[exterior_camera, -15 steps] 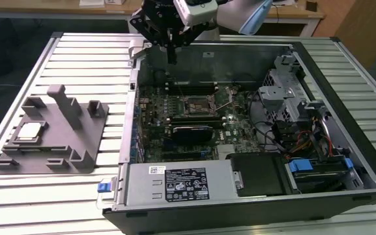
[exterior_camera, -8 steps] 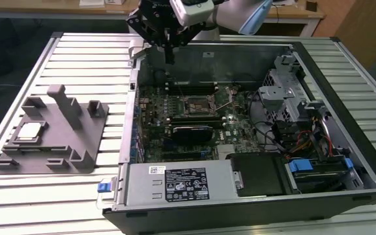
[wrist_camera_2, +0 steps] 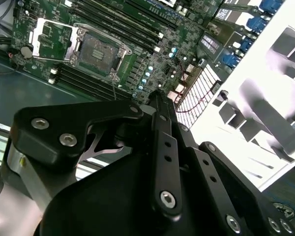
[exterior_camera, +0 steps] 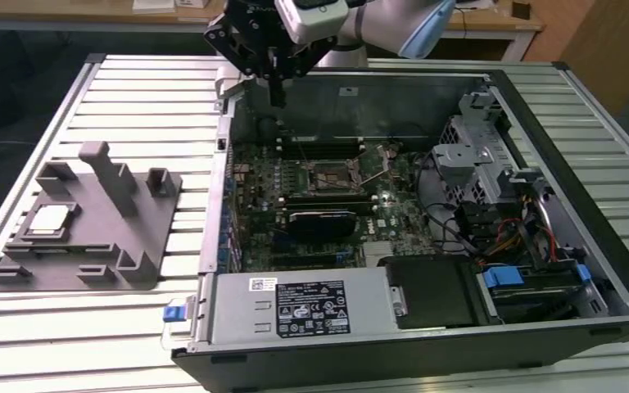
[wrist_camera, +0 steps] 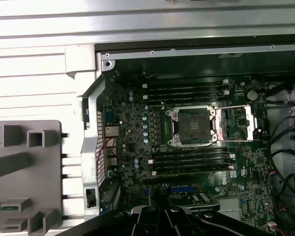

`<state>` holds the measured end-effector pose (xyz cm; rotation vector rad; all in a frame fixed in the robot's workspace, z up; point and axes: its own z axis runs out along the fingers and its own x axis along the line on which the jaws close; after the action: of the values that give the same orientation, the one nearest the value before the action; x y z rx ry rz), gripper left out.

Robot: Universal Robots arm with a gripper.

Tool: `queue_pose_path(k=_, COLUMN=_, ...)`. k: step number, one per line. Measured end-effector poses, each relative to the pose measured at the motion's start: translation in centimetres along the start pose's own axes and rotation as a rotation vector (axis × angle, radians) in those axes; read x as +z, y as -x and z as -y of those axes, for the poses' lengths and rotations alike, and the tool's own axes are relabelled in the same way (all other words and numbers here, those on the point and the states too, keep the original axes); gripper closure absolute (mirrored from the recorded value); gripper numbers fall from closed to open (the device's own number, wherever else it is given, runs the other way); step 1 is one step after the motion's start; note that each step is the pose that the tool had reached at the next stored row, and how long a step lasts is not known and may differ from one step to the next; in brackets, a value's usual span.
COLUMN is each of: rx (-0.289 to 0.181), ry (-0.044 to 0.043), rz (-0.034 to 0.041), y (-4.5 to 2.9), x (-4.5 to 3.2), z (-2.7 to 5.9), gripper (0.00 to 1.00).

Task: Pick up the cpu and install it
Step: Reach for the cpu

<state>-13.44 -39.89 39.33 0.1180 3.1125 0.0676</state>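
Note:
The cpu point(exterior_camera: 52, 219), a small silvery square chip, lies flat in a recess of the gray holder block point(exterior_camera: 85, 246) at the exterior view's left. The motherboard socket point(exterior_camera: 334, 173) inside the open computer case stands empty with its metal load plate point(wrist_camera: 238, 123) flipped open; in both wrist views I see the socket point(wrist_camera_2: 101, 49) point(wrist_camera: 191, 127). My gripper point(exterior_camera: 278, 98) hangs above the case's far left corner, between holder and socket. Its black fingers point(wrist_camera_2: 160, 118) are pressed together with nothing between them.
The case point(exterior_camera: 576, 270) lies on its side on a slatted metal table point(exterior_camera: 128, 98). Memory slots point(wrist_camera: 187, 91) flank the socket. A power supply point(exterior_camera: 298, 304), a drive cage point(exterior_camera: 478, 155) and cables point(exterior_camera: 500, 237) fill the near and right parts. Upright posts point(exterior_camera: 107, 172) rise from the holder.

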Motion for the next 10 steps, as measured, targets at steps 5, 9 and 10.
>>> queue_pose_path(k=5, rx=0.0, ry=0.0, rz=0.0, y=-0.76, x=-0.02, z=0.06, gripper=0.89)
queue_pose_path(k=9, rx=0.0, ry=0.0001, rz=0.0001, y=-1.45, x=-0.02, z=0.11, gripper=0.89)
queue_pose_path(k=10, rx=0.0, ry=0.0001, rz=0.0001, y=-1.61, x=-0.02, z=0.12, gripper=0.89)
